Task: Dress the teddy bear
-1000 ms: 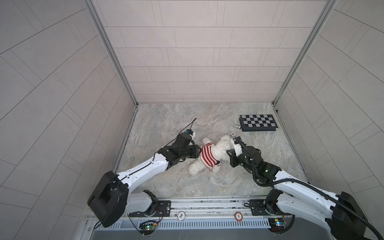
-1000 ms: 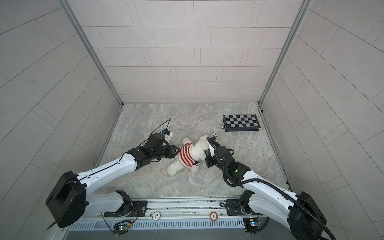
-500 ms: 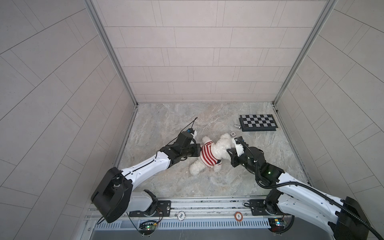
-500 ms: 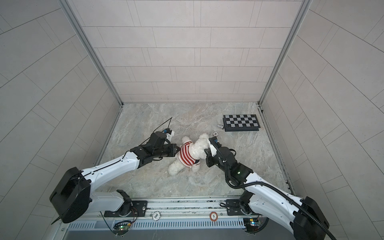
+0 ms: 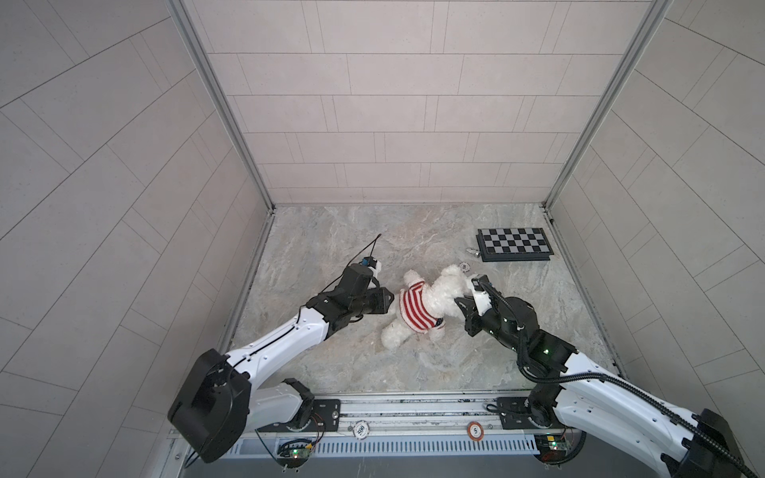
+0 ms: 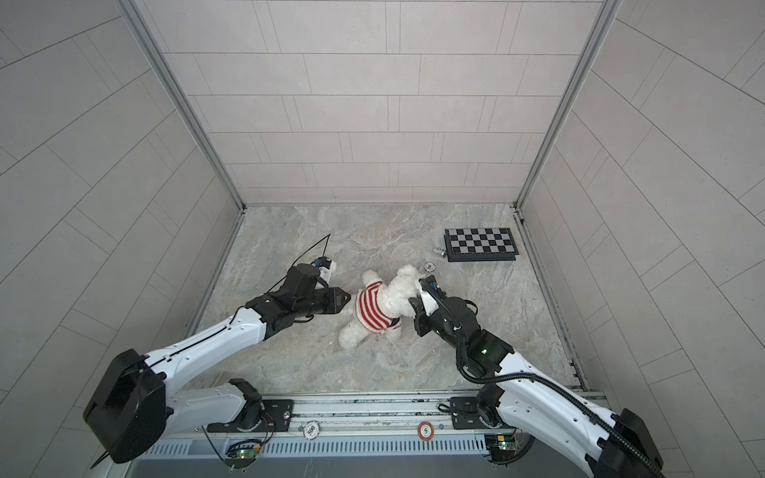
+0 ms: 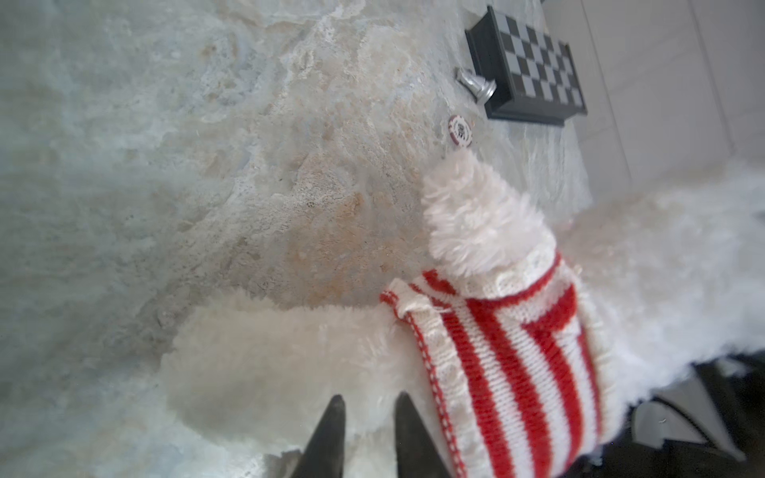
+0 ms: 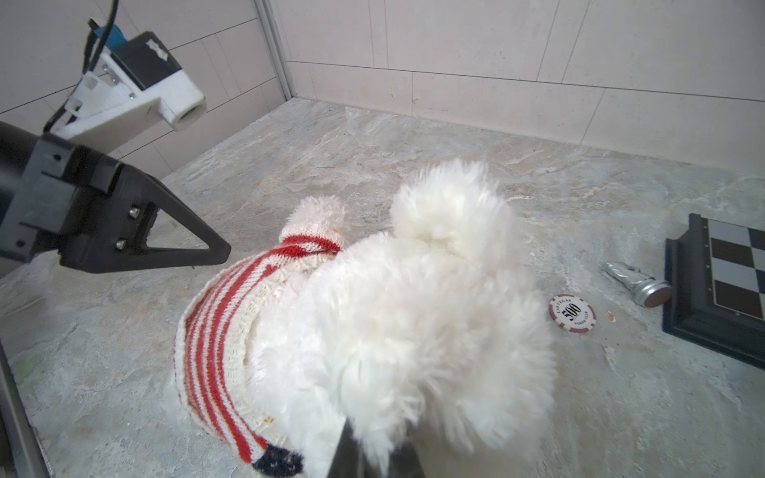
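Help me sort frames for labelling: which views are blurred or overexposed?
Left wrist view: teddy bear fur soft, washed out toward the head. Right wrist view: fur nearest the lens blurred and blown out, poker chip sharp. Both top views: crisp, evenly lit, wall lines bowed.

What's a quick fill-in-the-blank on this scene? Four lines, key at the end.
1. The teddy bear wears a sweater striped white and ____.
2. The poker chip beside the bear reads ____.
3. The silver chess piece lies on its side next to the ____.
4. Of the left gripper and right gripper, only the ____ one has its jaws shut on the bear's fur.
Missing words: red; 500; chessboard; right.
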`<state>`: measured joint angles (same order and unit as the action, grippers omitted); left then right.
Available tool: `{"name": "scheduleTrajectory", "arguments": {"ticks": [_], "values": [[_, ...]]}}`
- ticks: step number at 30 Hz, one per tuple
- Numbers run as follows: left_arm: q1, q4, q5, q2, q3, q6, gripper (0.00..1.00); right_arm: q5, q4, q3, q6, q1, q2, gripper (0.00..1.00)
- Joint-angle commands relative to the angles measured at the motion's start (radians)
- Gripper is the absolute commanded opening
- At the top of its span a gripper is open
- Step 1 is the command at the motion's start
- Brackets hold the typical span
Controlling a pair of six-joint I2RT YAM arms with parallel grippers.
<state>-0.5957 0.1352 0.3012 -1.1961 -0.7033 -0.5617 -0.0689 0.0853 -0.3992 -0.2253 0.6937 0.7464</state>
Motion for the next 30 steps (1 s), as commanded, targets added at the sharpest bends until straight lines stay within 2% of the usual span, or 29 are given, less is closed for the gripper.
{"name": "scheduleTrajectory", "arguments": {"ticks": [1,3,5,11,17,23,27,30], "values": [[0.007,0.008,0.044,0.068,-0.056,0.063,0.52,-0.097,0.036,0.003,0.107,0.001,-0.042,0.0],[0.008,0.004,0.088,0.083,-0.075,0.081,0.64,-0.119,0.034,-0.002,0.145,0.001,-0.063,0.0],[0.008,-0.008,0.133,0.091,-0.084,0.085,0.68,-0.146,0.034,-0.008,0.187,0.001,-0.08,0.0],[0.008,-0.113,0.272,0.102,-0.065,0.023,0.7,-0.2,0.073,-0.019,0.244,0.001,-0.101,0.0],[0.008,-0.108,0.268,0.113,-0.047,0.024,0.7,-0.236,0.131,-0.022,0.25,0.0,-0.095,0.0],[0.01,-0.016,0.133,0.14,-0.039,0.095,0.69,-0.255,0.121,-0.031,0.266,0.0,-0.096,0.0],[0.022,-0.037,0.14,0.135,-0.025,0.081,0.7,-0.261,0.119,-0.031,0.272,0.0,-0.101,0.0],[0.022,-0.045,0.184,0.101,-0.031,0.094,0.71,-0.257,0.105,-0.038,0.281,-0.002,-0.098,0.0]]}}
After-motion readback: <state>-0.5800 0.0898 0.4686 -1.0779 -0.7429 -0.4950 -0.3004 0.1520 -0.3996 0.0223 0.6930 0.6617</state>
